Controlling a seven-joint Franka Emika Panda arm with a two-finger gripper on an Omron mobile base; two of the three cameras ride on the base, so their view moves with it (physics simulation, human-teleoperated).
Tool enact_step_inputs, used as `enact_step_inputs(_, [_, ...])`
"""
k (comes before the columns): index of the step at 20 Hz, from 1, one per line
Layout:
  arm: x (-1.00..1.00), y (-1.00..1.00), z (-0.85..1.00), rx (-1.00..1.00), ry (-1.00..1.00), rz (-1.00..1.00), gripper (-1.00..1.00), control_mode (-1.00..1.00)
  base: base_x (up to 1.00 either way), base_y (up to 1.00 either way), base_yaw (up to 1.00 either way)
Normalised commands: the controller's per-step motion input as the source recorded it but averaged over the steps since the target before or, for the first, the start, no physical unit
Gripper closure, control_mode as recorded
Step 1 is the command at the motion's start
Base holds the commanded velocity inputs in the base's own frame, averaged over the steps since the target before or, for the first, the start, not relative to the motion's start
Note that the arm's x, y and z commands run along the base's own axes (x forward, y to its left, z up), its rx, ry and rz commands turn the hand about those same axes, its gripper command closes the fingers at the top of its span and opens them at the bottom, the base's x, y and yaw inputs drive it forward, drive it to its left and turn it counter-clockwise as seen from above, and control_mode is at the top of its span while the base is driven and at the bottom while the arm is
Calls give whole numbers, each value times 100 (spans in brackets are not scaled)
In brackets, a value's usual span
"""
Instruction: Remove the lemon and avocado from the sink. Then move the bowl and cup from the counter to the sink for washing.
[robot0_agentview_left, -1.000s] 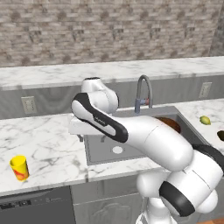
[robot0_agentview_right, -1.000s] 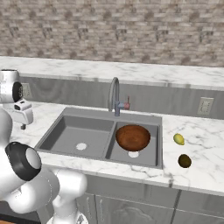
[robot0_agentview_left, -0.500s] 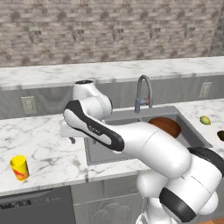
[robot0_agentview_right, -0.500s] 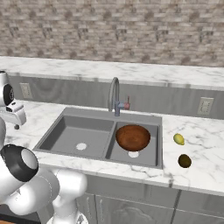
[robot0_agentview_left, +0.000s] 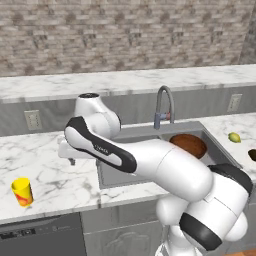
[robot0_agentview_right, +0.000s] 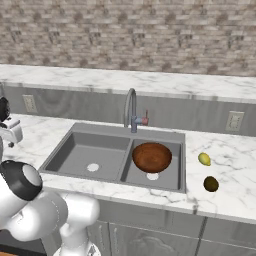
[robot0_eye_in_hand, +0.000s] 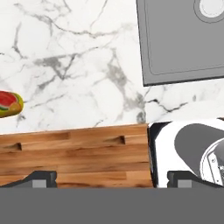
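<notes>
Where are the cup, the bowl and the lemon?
cup (robot0_agentview_left: 22, 192): left base view, its yellow side.
bowl (robot0_agentview_right: 151, 156): right base view, its inner hollow.
lemon (robot0_agentview_right: 204, 159): right base view, its middle.

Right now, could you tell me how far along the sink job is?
Done: the lemon and avocado lie on the counter right of the sink, and the bowl sits in its right basin. In hand: nothing; the open pincer hangs over the left counter. Left: the cup, standing there.
</notes>
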Motion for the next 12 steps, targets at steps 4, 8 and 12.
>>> enact_step_inputs(4, [0,36,0,0,-6,4,-100,-100,0,0,0])
enact_step_inputs(8, [0,31,0,0,-2,2,-100,-100,0,0,0])
enact_step_inputs(12, [0,29,0,0,0,1,-100,-100,0,0,0])
